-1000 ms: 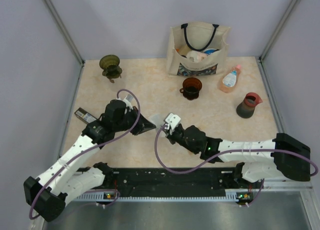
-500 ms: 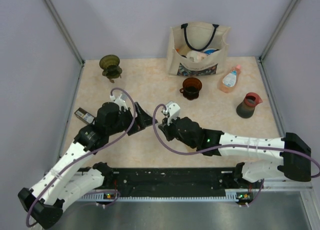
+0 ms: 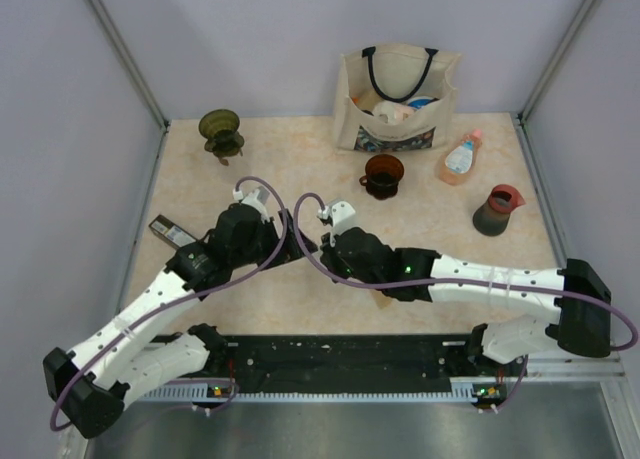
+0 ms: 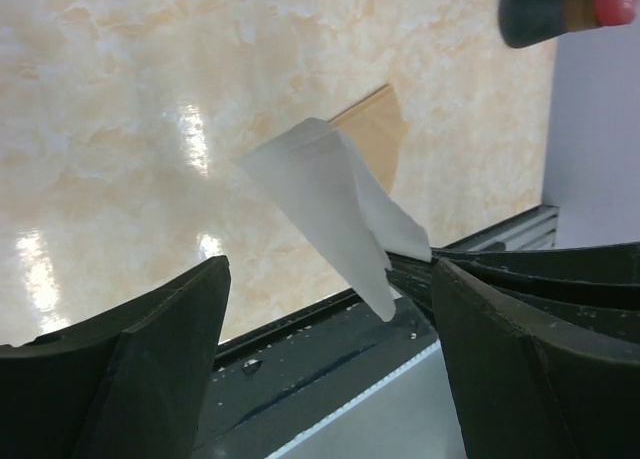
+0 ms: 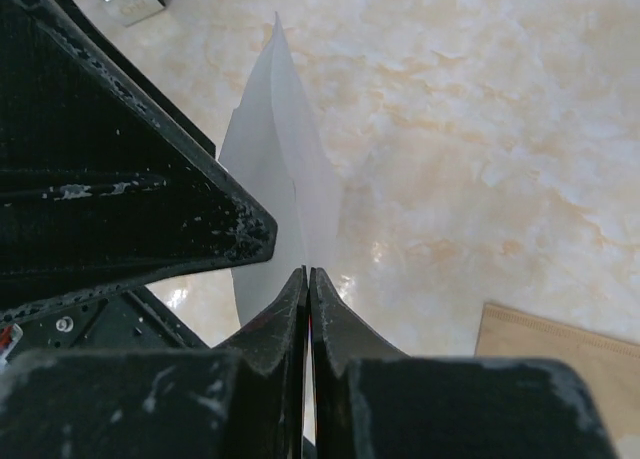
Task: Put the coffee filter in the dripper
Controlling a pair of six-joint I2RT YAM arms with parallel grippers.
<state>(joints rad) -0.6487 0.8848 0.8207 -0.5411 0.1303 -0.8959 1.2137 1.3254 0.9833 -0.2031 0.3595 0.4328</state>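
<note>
A white paper coffee filter (image 5: 285,149) hangs above the table with my right gripper (image 5: 307,271) shut on its lower edge. In the left wrist view the filter (image 4: 330,199) reaches down between the fingers of my left gripper (image 4: 330,269), which is open and not touching it. From above, the two grippers meet at mid-table, left (image 3: 298,241) against right (image 3: 320,247), and hide the filter. A brown dripper (image 3: 383,173) with a handle stands behind them. An olive-green dripper (image 3: 220,131) stands at the far left corner.
A brown paper filter (image 5: 560,354) lies flat on the table under the right arm. A canvas tote bag (image 3: 397,99) stands at the back, with a pink-capped bottle (image 3: 460,159) and a dark carafe with a red lid (image 3: 497,209) to its right. A small black device (image 3: 170,229) lies at the left.
My left gripper has opened and let go of the white filter. The right gripper has stayed shut on it and has stayed almost in the same place.
</note>
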